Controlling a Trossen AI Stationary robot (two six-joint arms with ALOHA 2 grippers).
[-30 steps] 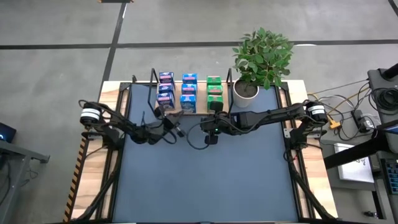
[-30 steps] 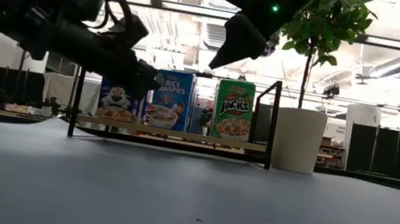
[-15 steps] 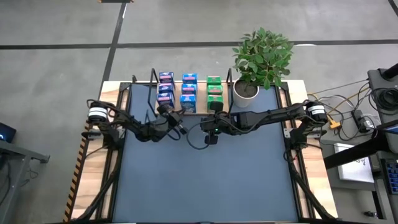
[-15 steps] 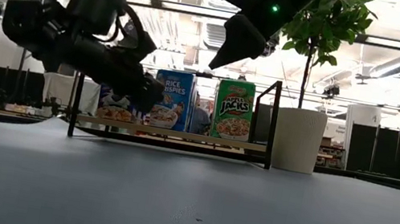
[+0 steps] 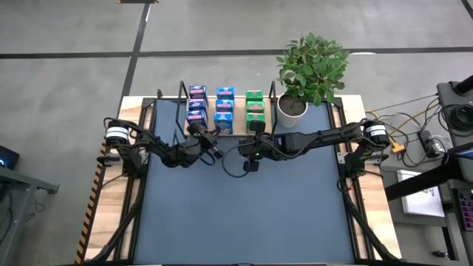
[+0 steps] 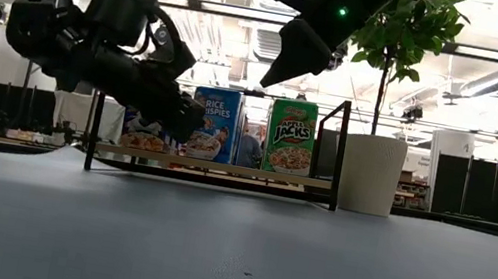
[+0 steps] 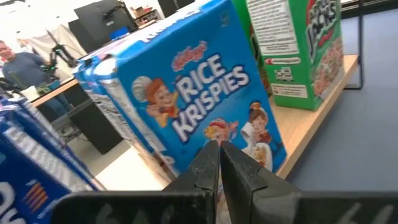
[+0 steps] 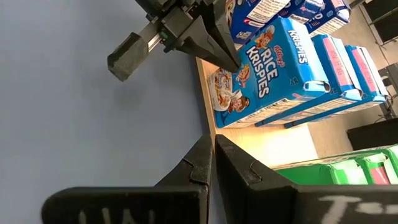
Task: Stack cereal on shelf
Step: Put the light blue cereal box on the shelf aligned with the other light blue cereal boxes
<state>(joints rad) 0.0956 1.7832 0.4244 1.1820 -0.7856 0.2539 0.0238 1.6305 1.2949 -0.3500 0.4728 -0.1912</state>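
Observation:
The shelf [image 5: 240, 133], a wooden board with black wire ends, stands at the table's far edge. Three rows of cereal boxes stand upright on it: dark blue [image 5: 196, 103], light blue Rice Krispies [image 5: 225, 111] and green [image 5: 254, 111]. My left gripper [image 5: 214, 151] is shut and nearly level. Its tips [image 7: 219, 146] are just in front of the lower front face of the front Rice Krispies box [image 7: 205, 93]. My right gripper [image 6: 275, 75] is shut with nothing in it, raised above the table in front of the shelf and slanting down. My left gripper points its shut fingertips [image 8: 233, 62] at the front face of the front Rice Krispies box [image 8: 261, 68], low and near its left edge, coming level from the table's near-left side. I cannot tell whether the tips touch the box. The box stands upright on the board.
A white pot with a leafy plant [image 5: 292, 111] stands just right of the shelf. The blue mat [image 5: 244, 214] lies bare in front of both arms. A cable loops beside the right wrist [image 5: 229, 164]. A person [image 7: 12, 59] shows far off in the room.
My left gripper has gone toward the table's right and far edge, closing on the front Rice Krispies box, and has sunk a little. It has stayed shut. The boxes stand as before.

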